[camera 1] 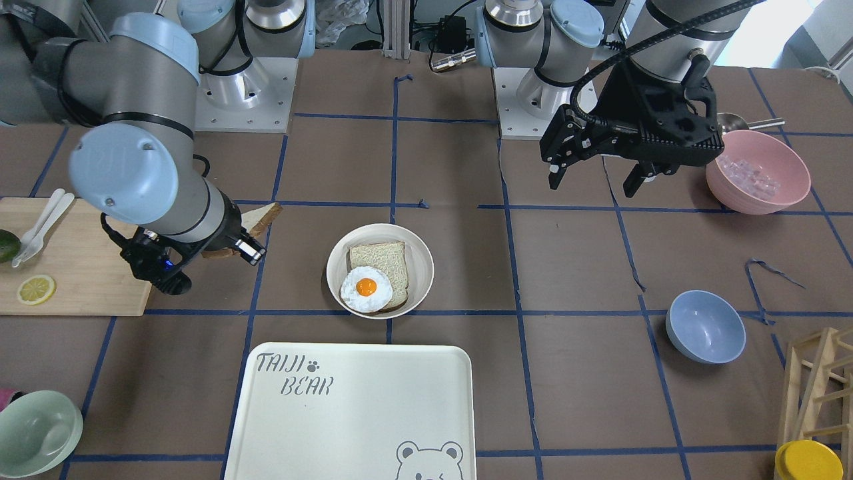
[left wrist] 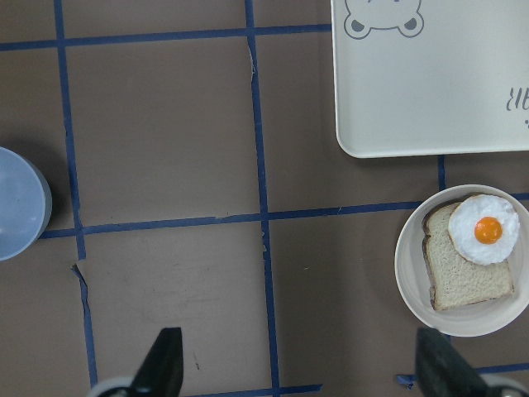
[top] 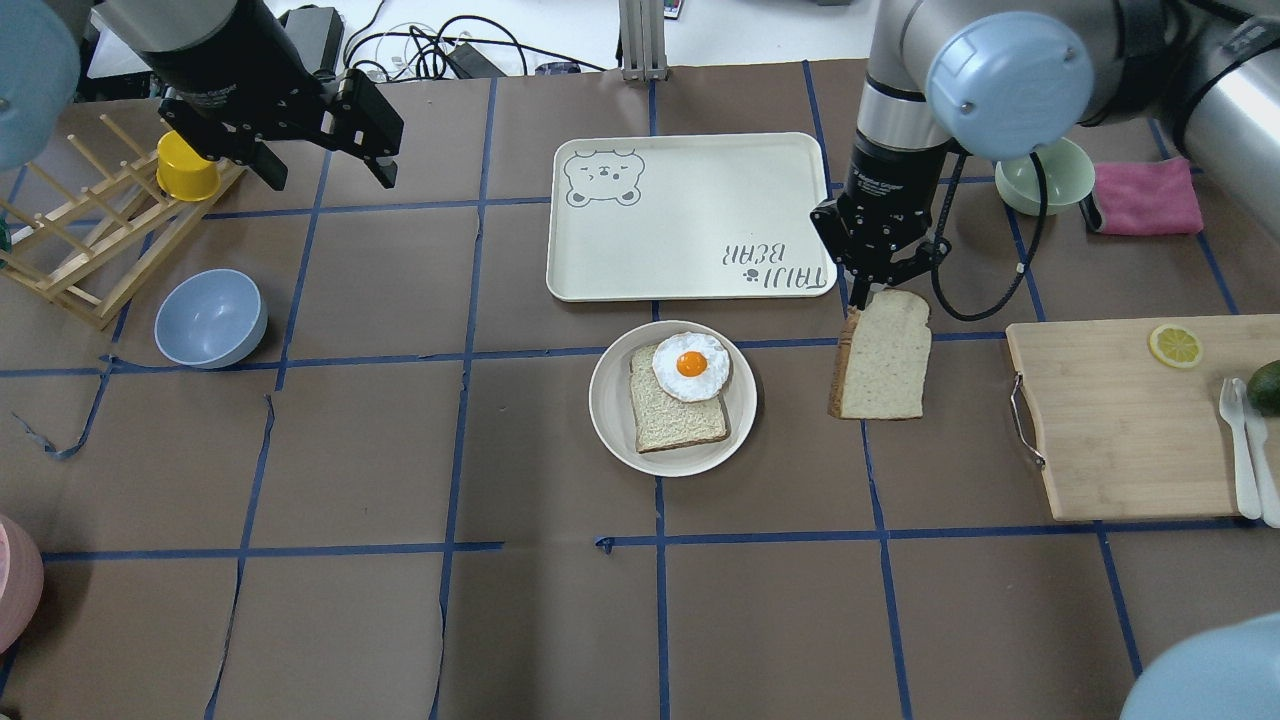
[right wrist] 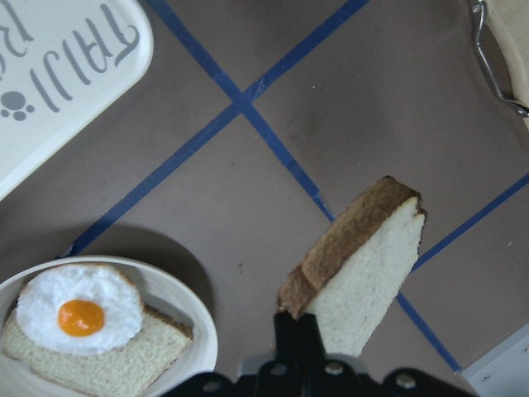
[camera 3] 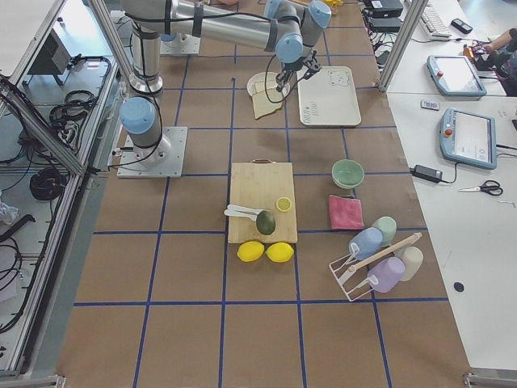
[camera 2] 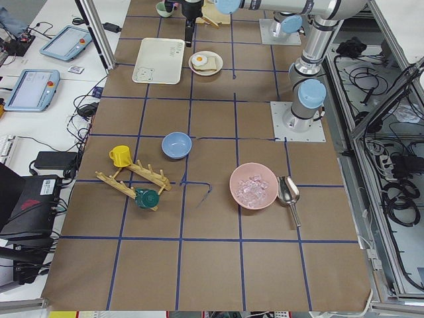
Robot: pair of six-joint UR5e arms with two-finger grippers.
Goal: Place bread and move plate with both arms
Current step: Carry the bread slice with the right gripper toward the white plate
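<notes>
My right gripper (top: 882, 288) is shut on the rounded top edge of the bread (top: 885, 355), a dark-crusted slice held on edge above the table, right of the plate (top: 610, 420). In the right wrist view the bread (right wrist: 364, 265) hangs from the gripper (right wrist: 302, 331), apart from the plate (right wrist: 194, 322). The cream plate holds a squarer slice (top: 675, 415) with a fried egg (top: 690, 365) on it. In the front view the bread (camera 1: 263, 215) sticks out behind the right gripper (camera 1: 236, 245). My left gripper (top: 328, 170) is open and empty, high over the table's far left; it also shows in the front view (camera 1: 593, 183).
The bear-print tray (top: 690, 215) lies just beyond the plate. A wooden cutting board (top: 1120, 420) with a lemon slice lies to the right. A blue bowl (top: 210, 318), a wooden rack (top: 90, 250), a green bowl (top: 1045, 175) and a pink bowl (camera 1: 756, 170) stand around the edges.
</notes>
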